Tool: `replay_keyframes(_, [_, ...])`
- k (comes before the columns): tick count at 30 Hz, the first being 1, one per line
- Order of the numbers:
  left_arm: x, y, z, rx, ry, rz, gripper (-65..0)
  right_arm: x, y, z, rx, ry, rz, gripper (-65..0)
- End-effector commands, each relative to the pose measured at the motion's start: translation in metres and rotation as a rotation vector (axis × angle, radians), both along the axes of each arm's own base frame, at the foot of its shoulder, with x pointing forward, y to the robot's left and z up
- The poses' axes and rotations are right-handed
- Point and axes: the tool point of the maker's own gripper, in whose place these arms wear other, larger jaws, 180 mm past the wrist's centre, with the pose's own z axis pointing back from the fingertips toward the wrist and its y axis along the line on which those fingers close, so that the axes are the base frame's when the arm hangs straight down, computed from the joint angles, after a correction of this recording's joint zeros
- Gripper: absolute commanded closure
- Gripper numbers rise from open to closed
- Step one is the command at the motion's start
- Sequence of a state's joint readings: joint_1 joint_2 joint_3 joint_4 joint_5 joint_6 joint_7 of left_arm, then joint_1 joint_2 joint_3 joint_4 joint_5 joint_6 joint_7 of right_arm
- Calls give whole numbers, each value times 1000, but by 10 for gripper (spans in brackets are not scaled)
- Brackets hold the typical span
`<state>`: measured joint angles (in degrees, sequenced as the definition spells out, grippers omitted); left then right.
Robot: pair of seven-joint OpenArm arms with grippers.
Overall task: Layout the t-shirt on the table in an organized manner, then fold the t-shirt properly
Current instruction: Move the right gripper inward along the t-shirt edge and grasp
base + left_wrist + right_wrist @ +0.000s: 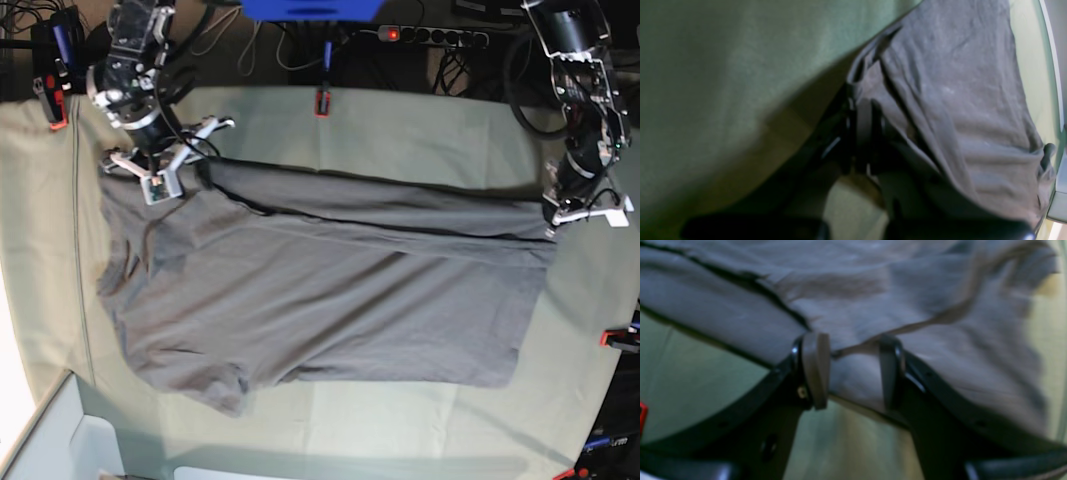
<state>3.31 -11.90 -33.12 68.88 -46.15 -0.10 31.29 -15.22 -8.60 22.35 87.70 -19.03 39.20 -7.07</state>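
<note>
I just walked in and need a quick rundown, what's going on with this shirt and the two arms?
A two-armed robot is working a dark grey t-shirt that lies spread on the green table, with one long edge folded over. The left gripper is shut on the t-shirt's fabric at one end of that fold. At the other end, the right gripper stands open above the cloth, with nothing between its fingers. The body is mostly flat, but the sleeve end is bunched.

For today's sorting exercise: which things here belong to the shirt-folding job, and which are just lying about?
Job: t-shirt; table; left gripper, shut on the shirt; right gripper, open.
Lying about: power strip; red clips; cables.
</note>
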Motion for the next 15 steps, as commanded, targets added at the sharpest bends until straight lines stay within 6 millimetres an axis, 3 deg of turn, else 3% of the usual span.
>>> replay_keyframes(1, [7,11,14,32,-38,8,0,11,2,11,20,-47,8,-269])
replay_keyframes(6, [8,11,14,31,-39,8,0,18,5,6,34,-44,10,-322])
replay_keyframes(15, [7,11,13,31,-37,9,0,25,5,10,34,-59,12,-327])
